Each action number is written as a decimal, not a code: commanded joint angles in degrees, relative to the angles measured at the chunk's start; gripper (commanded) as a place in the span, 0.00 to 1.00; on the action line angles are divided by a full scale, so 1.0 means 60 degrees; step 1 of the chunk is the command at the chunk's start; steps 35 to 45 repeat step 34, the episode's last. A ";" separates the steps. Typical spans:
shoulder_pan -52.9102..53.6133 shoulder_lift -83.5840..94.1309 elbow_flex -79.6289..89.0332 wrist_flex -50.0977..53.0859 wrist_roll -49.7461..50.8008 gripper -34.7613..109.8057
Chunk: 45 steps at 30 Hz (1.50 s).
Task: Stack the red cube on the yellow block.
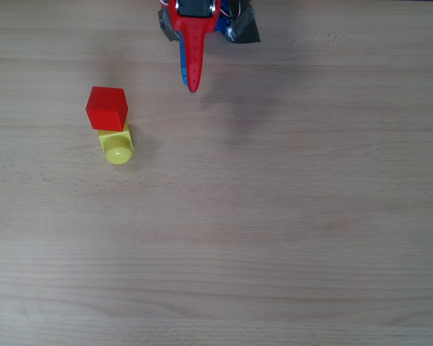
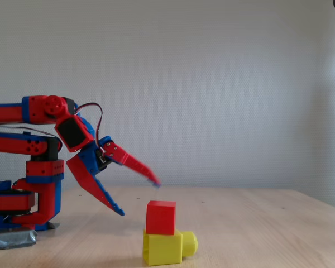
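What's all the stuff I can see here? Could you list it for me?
red cube: one, bright red, resting on top of the yellow block, left of centre in the overhead view.
yellow block: one, bright yellow, lying on the table under the cube, its round stud pointing right in the fixed view.
table: one, light wood grain, under everything.
wall: one, pale grey, behind the table in the fixed view.
tape: two grey patches, one on each side of the arm's base.
arm: one, red and blue, folded back at the left of the fixed view.
gripper: one, red and blue, open, empty, apart from the stack.
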 commanded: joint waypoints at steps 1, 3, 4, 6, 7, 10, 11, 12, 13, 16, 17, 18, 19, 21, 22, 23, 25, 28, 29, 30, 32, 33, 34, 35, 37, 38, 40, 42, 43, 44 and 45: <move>0.0176 0.1230 0.0000 0.0659 -0.0088 0.37; -0.0088 0.1685 0.0073 0.0894 -0.0176 0.25; -0.0249 0.1699 0.0146 0.0879 -0.0176 0.24; -0.0469 0.1699 0.0176 0.0923 -0.0264 0.24; -0.0469 0.1699 0.0176 0.0937 -0.0264 0.24; -0.0366 0.1699 0.0176 0.0923 -0.0161 0.24; -0.0366 0.1699 0.0176 0.0923 -0.0132 0.24; -0.0322 0.1699 0.0176 0.0923 -0.0117 0.24; -0.0278 0.1699 0.0176 0.0923 -0.0117 0.24; -0.0234 0.1699 0.0176 0.0923 -0.0073 0.24; -0.0220 0.1699 0.0176 0.0923 -0.0073 0.24; -0.0220 0.1699 0.0176 0.0923 -0.0073 0.24; -0.0220 0.1699 0.0176 0.0923 -0.0073 0.24; -0.0220 0.1699 0.0176 0.0923 -0.0073 0.24; -0.0220 0.1699 0.0176 0.0923 -0.0059 0.24; -0.0190 0.1699 0.0161 0.0923 -0.0044 0.24; -0.0190 0.1699 0.0161 0.0937 -0.0044 0.24; -0.0190 0.1699 0.0161 0.0937 -0.0088 0.24; -0.0190 0.1699 0.0161 0.0937 -0.0088 0.24; -0.0190 0.1699 0.0161 0.0937 -0.0073 0.24; -0.0190 0.1699 0.0161 0.0937 -0.0073 0.24; -0.0190 0.1699 0.0161 0.0937 -0.0073 0.24; -0.0190 0.1699 0.0161 0.0937 -0.0073 0.24; -0.0190 0.1699 0.0161 0.0937 -0.0073 0.24; -0.0190 0.1699 0.0161 0.0937 -0.0073 0.24; -0.0190 0.1699 0.0161 0.0937 -0.0073 0.24; -0.0190 0.1699 0.0161 0.0937 -0.0073 0.24; -0.0190 0.1699 0.0161 0.0937 -0.0073 0.24; -0.0190 0.1699 0.0161 0.0937 -0.0073 0.24; -0.0190 0.1699 0.0161 0.0937 -0.0073 0.24; -0.0190 0.1699 0.0161 0.0937 -0.0073 0.24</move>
